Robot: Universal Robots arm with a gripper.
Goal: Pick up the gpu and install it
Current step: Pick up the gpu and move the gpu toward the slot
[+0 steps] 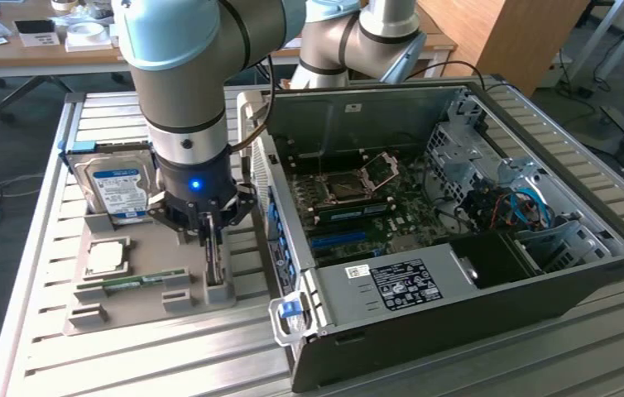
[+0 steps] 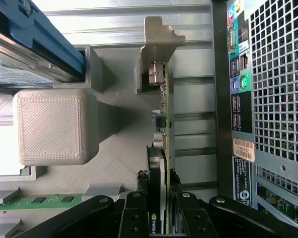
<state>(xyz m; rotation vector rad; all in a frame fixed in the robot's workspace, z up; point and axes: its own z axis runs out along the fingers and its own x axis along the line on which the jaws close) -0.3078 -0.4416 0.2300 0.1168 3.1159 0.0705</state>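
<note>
Tray [image 1: 141,248]: gripper [image 2: 161,213] clamps gpu [image 2: 164,124] btwn HDD [image 1: 117,186], PC case [image 1: 577,285].

- The silver-grey, pale-blue-jointed robot arm [image 1: 185,58] reaches down from the top of the exterior view, with its last segment near vertical.
- A further grey segment of the same arm [image 1: 367,33] stands behind it, toward the exterior view's right.
- The grey cylindrical wrist [image 1: 190,145] points straight down, and a blue indicator light [image 1: 194,184] is lit on its black collar.
- The black two-finger gripper [image 1: 215,238] hangs directly below the wrist, fingers downward.
- In the wrist view, the gripper [image 2: 159,224] shows its black linkages splayed to both sides, while the fingers [image 2: 137,218] stand parallel and close together.
- The jaws are closed on the edge of the thin flat gpu [image 2: 165,134], which is green circuit board on one side and black on the other. One finger lies against each face.
</note>
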